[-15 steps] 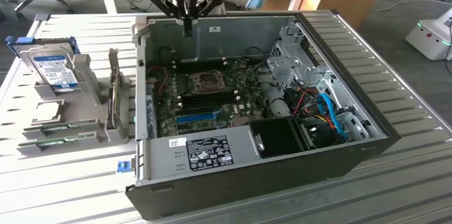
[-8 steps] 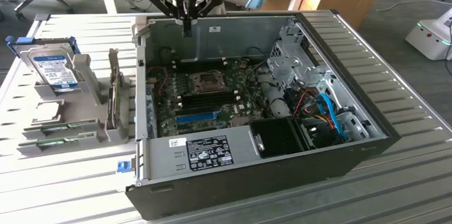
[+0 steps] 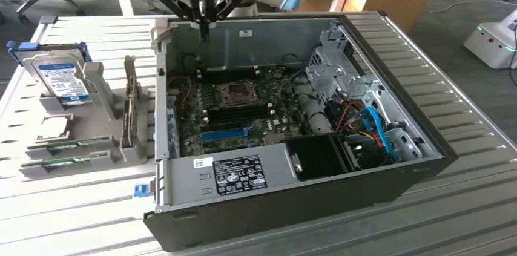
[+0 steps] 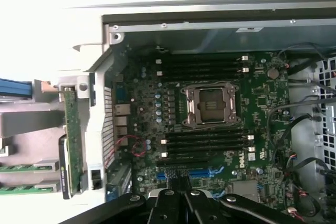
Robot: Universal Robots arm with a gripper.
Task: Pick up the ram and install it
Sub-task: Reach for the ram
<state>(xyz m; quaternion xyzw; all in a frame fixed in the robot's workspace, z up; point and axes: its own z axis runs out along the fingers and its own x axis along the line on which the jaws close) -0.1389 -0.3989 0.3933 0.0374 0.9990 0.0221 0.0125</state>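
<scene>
Pincer (image 3: 205,31) closed and holding nothing, up above the open computer case (image 3: 388,186), green motherboard (image 3: 242,114) below it, ram (image 3: 71,146) well apart from it, in a grey rack (image 3: 139,147) on the bench (image 3: 72,219).

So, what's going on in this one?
The robot arm's gripper hangs shut and empty over one edge of the open computer case, above the motherboard. Two ram sticks lie in a grey rack outside the case, on the exterior view's left. The memory slots look empty, so nothing is installed yet.
</scene>
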